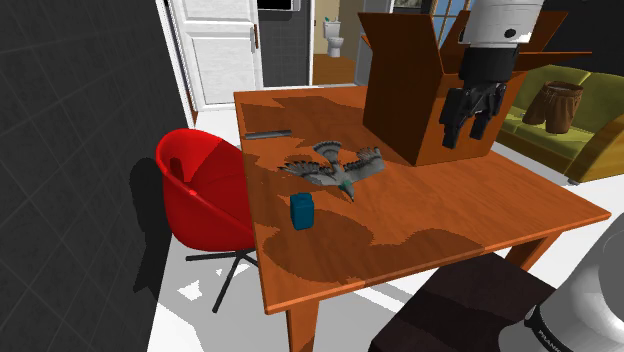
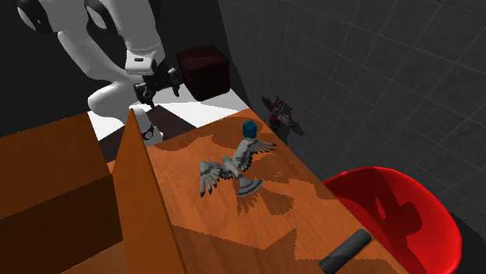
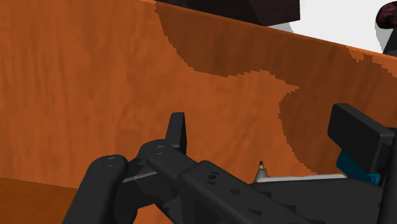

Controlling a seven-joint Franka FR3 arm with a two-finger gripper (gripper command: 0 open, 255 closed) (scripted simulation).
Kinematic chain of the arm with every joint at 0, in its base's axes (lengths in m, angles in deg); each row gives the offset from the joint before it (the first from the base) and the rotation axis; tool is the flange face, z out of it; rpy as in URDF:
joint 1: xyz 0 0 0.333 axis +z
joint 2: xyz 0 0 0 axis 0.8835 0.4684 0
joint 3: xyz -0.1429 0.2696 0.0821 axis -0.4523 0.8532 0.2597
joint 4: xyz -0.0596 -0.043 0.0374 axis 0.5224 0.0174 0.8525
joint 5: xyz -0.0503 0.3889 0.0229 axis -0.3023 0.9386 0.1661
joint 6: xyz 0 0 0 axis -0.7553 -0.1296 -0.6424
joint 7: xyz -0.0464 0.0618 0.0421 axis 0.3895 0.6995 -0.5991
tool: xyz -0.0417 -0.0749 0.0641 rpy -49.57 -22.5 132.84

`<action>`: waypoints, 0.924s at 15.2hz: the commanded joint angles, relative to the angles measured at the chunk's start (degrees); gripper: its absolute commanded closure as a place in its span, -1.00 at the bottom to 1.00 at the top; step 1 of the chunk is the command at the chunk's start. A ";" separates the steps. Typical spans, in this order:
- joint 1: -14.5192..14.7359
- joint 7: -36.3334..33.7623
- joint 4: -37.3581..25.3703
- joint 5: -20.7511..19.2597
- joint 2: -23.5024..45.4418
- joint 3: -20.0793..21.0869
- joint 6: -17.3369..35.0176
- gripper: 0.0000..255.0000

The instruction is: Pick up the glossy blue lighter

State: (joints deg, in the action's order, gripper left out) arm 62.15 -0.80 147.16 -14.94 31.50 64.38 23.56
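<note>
Orange-brown wood makes up the counter (image 1: 470, 215). In the shoulder view the blue lighter (image 1: 302, 212) stands upright near the edge that faces the red chair (image 1: 200, 190). A grey bird figure (image 1: 335, 168) lies just beside it, toward the counter's middle. The black gripper (image 1: 465, 128) hangs in the air in front of the open brown box (image 1: 405, 90), well apart from the lighter. Its fingers are spread and hold nothing. Bare wood runs from the lighter to the near edge and corner. A dark bar (image 1: 267, 134) lies close to the chair-side edge, farther back.

In the second exterior view the gripper (image 2: 156, 84) hovers above the box (image 2: 144, 194) wall. The lighter (image 2: 249, 128) sits near the far end of the counter, by the edge toward the dark wall, with the bird figure (image 2: 234, 170) next to it.

In the wrist view the gripper (image 3: 267, 124) stands wide, with only counter wood between its fingers (image 3: 177, 130). The lighter (image 3: 354, 167) peeks out beside one finger, untouched.
</note>
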 commanded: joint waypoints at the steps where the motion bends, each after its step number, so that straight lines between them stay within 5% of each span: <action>1: 0.00 0.00 0.00 0.00 0.00 0.00 0.00 -1.00; 14: 2.66 -12.69 -2.90 3.62 19.15 12.53 20.09 -1.00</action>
State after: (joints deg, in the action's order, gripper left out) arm 64.71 -12.35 144.63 -11.28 48.47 75.85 41.51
